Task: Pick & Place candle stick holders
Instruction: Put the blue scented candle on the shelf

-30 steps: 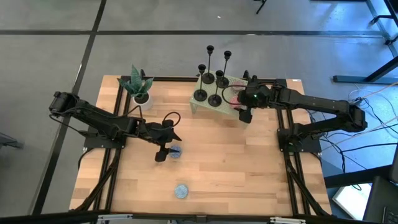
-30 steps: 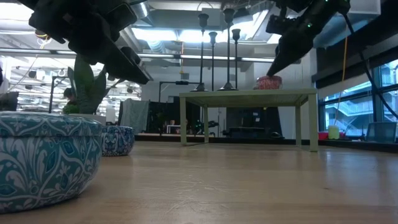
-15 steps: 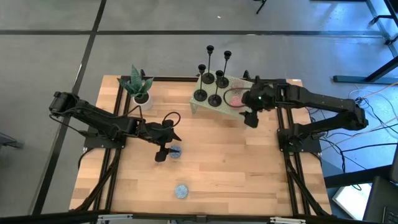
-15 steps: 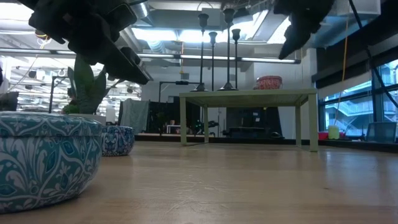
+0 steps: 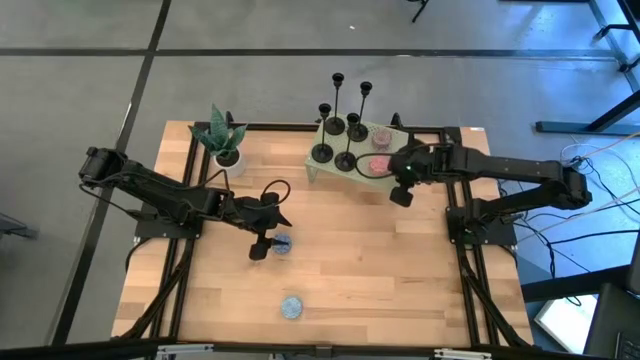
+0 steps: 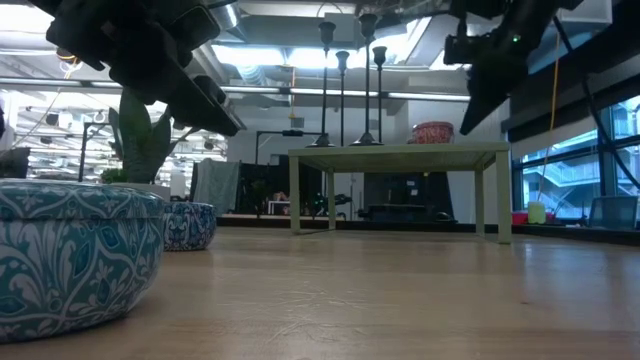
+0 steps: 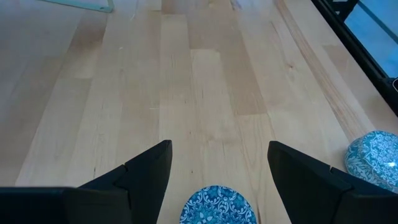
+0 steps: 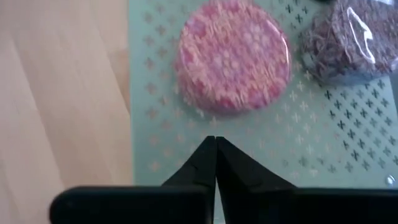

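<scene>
Several black candle stick holders [image 5: 342, 125] stand upright on their round bases on the small pale green table [image 5: 325, 172] at the far side; the low view shows their thin stems [image 6: 343, 90]. My right gripper [image 5: 400, 195] hangs shut with nothing between its fingers, just off that table's right near corner. In its wrist view the shut gripper [image 8: 216, 149] points at the table top beside a pink tin [image 8: 233, 56]. My left gripper [image 5: 262, 245] stands open at mid table, over a blue patterned tin [image 7: 214, 205].
A pink tin [image 5: 378, 165] and a round wrapped thing [image 8: 364, 37] lie on the green table's right part. A potted plant [image 5: 222, 140] stands far left. There is a blue tin [image 5: 283, 243] by the left gripper and another [image 5: 291, 306] near the front edge. Bare wood lies between them.
My right gripper has drawn away from the pink tin toward the table's right edge, ending a little lower than before, and has tipped further downward. The pink tin stays on the green table.
</scene>
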`<move>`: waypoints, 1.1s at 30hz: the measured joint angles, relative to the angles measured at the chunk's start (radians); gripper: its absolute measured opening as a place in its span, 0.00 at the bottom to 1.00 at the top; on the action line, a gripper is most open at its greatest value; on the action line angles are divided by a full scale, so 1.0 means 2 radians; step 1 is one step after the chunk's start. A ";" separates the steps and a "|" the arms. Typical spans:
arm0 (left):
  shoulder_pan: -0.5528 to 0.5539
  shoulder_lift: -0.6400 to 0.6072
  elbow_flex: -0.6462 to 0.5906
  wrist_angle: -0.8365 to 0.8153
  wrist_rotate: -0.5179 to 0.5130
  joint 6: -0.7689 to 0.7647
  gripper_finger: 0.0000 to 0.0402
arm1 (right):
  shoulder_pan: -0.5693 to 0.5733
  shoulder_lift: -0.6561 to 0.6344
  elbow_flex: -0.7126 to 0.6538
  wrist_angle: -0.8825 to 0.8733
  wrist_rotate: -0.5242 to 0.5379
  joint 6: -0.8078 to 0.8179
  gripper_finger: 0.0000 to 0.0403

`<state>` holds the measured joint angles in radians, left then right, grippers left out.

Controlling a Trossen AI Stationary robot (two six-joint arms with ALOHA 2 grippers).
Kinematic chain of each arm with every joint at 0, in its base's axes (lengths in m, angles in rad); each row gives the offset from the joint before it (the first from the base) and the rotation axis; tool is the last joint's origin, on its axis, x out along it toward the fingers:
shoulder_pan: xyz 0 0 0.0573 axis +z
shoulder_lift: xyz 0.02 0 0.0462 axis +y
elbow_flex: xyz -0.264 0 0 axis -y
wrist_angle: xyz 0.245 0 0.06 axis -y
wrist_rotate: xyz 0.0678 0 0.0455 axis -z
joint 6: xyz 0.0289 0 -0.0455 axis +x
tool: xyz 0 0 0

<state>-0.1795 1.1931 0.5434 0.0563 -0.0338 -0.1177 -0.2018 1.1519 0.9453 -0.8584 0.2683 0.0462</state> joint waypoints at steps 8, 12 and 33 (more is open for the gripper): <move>0.000 0.000 0.000 0.000 0.000 0.000 0.65 | -0.016 0.000 -0.003 0.061 -0.003 -0.019 0.01; 0.000 0.000 0.000 0.000 0.000 0.000 0.65 | -0.020 0.000 -0.003 0.061 -0.003 -0.021 0.02; 0.000 0.000 0.000 0.000 0.000 0.000 0.65 | -0.019 0.000 0.001 0.068 -0.005 -0.014 0.01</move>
<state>-0.1795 1.1931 0.5434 0.0563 -0.0334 -0.1181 -0.2401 1.1526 0.9475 -0.7226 0.2584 0.0182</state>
